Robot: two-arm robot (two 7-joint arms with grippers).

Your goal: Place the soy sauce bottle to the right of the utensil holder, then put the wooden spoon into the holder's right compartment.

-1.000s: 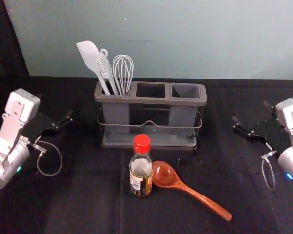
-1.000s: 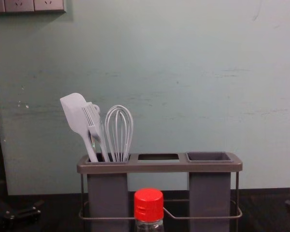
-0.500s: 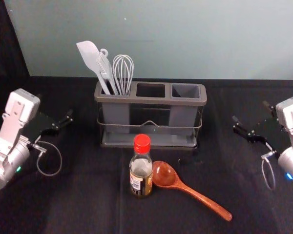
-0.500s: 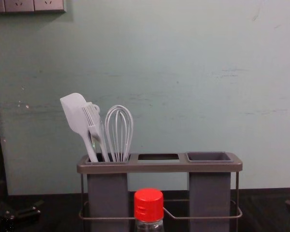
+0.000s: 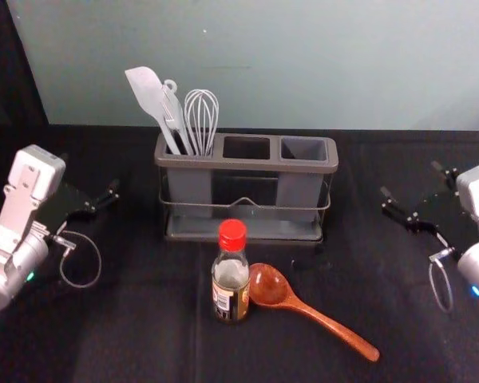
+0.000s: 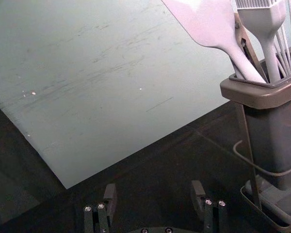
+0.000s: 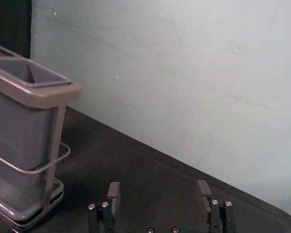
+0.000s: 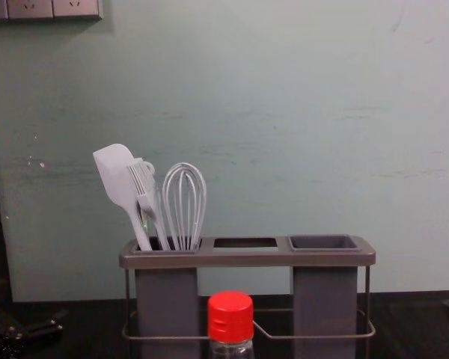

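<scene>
The soy sauce bottle [image 5: 231, 283] with its red cap stands upright in front of the utensil holder [image 5: 247, 165]. Right beside it lies the wooden spoon [image 5: 273, 289], bowl by the bottle and handle slanting toward the near right. In the chest view the red cap [image 8: 230, 317] rises before the holder [image 8: 247, 259]. The holder's right compartment [image 5: 303, 149] holds nothing. My left gripper [image 5: 89, 175], left of the holder, is open and empty, as the left wrist view shows of the gripper [image 6: 153, 186]. My right gripper [image 5: 410, 179] is open right of the holder; likewise the gripper [image 7: 158, 185].
A white spatula [image 5: 147, 92], a brush and a whisk [image 5: 201, 118] lean up out of the holder's left compartment. Black cloth [image 5: 144, 335] covers the table, and a pale wall [image 5: 303, 64] stands behind. Free cloth lies between the holder and my right gripper.
My right arm has shifted very slightly outward to the right. The left arm, bottle, spoon and holder are where they were.
</scene>
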